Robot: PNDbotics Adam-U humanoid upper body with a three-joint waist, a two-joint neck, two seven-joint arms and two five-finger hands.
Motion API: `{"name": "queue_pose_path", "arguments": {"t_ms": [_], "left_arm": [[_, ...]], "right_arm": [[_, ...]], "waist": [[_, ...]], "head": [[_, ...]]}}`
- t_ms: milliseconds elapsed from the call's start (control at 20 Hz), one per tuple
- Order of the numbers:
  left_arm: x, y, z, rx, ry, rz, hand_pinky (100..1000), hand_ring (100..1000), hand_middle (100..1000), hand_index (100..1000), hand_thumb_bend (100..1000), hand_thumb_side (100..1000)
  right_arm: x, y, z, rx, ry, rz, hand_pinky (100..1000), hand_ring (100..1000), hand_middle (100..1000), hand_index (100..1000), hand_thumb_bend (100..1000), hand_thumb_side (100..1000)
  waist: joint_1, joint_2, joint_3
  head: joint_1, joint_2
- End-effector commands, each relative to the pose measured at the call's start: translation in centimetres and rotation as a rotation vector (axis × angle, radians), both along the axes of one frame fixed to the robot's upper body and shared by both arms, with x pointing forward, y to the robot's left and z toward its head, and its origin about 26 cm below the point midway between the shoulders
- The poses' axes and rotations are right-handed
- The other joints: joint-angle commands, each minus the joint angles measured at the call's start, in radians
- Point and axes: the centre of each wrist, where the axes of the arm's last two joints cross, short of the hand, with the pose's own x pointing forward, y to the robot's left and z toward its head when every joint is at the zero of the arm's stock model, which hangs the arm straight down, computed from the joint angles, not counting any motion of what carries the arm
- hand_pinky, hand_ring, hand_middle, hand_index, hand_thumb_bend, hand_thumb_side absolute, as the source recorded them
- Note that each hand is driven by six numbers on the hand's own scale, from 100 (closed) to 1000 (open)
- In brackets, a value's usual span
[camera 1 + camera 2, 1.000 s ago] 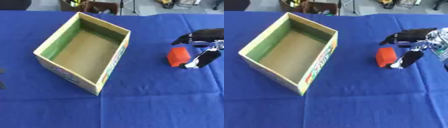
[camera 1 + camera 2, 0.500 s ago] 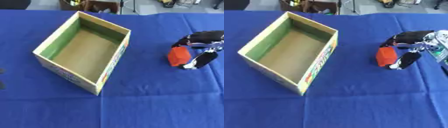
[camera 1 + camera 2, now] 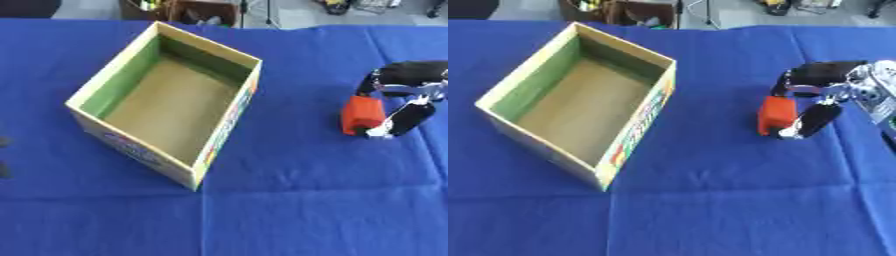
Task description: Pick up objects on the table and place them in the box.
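Where right hand (image 3: 820, 102) curls, orange-red block (image 3: 775, 114) (boxy, upright)

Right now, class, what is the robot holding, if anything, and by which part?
The right hand has its fingers and thumb curled round the orange-red block, fingers at its far top, thumb at its near right side. The block seems to rest on the blue table.

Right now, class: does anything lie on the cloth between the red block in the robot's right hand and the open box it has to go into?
Nothing visible does. Bare blue cloth separates the red block, held in the right hand, from the box. Only the box's own near wall must be cleared.
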Motion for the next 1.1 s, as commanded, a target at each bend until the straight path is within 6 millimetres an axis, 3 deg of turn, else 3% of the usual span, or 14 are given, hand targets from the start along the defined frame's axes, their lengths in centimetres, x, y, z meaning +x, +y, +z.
{"name": "queue_pose_path", "arguments": {"t_ms": [50, 250, 300, 500, 550, 600, 1100], "left_arm": [[-0.2, 0.0, 0.7, 0.01, -0.024, -0.004, 313, 585, 622, 779, 100, 871], [-0.2, 0.0, 0.7, 0.011, -0.023, -0.005, 313, 585, 622, 779, 100, 871], [-0.2, 0.0, 0.7, 0.011, -0.023, -0.005, 314, 585, 623, 779, 100, 869], [-0.2, 0.1, 0.7, 0.01, -0.02, 0.0, 315, 585, 623, 779, 100, 869], [-0.2, 0.1, 0.7, 0.011, -0.02, 0.0, 315, 585, 623, 779, 100, 868], [-0.2, 0.1, 0.7, 0.011, -0.02, 0.0, 315, 585, 623, 779, 100, 868], [-0.2, 0.2, 0.6, 0.017, -0.014, -0.002, 316, 586, 624, 779, 100, 869]], "right_arm": [[-0.3, -0.3, 1.6, 0.015, -0.064, -0.008, 740, 722, 433, 549, 144, 526], [-0.3, -0.3, 1.5, 0.034, -0.085, -0.011, 739, 719, 429, 545, 137, 522], [-0.3, -0.3, 1.5, 0.035, -0.087, -0.01, 701, 639, 351, 453, 100, 437], [-1.0, 0.9, 3.8, 0.13, -0.205, 0.026, 685, 591, 316, 416, 100, 378], [-1.3, 1.3, 4.4, 0.153, -0.234, 0.038, 687, 585, 311, 410, 100, 500], [-1.6, 1.7, 4.9, 0.175, -0.261, 0.052, 688, 583, 306, 407, 100, 370], [-4.3, 7.6, 9.1, 0.262, -0.381, 0.23, 689, 575, 299, 395, 100, 350]], "waist": [[-0.003, -0.02, -0.002], [-0.004, -0.02, -0.002], [-0.004, -0.021, -0.002], [-0.003, -0.027, -0.008], [-0.003, -0.028, -0.008], [-0.003, -0.029, -0.009], [-0.013, -0.039, -0.002]], "head": [[0.001, -0.007], [0.001, -0.007], [0.001, -0.007], [0.008, -0.006], [0.008, -0.006], [0.009, -0.006], [0.004, -0.007]]}}
